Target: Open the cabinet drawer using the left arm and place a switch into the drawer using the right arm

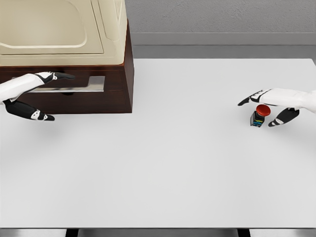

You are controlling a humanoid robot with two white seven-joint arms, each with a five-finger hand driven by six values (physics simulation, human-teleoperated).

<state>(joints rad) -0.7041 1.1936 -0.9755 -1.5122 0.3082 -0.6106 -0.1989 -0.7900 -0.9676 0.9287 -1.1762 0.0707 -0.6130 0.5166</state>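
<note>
1. Left robot hand [37, 96] at the cabinet drawer [74, 84] front, fingers spread, gripping nothing.
2. Right robot hand [271, 104] open around the switch [259, 115], not clasping it.
3. Switch stands upright on the table [163, 163], far right, well apart from the cabinet [69, 44].

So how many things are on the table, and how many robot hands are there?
Cabinets: 1
Switches: 1
Robot hands: 2, left hand and right hand
Total: 4
</note>
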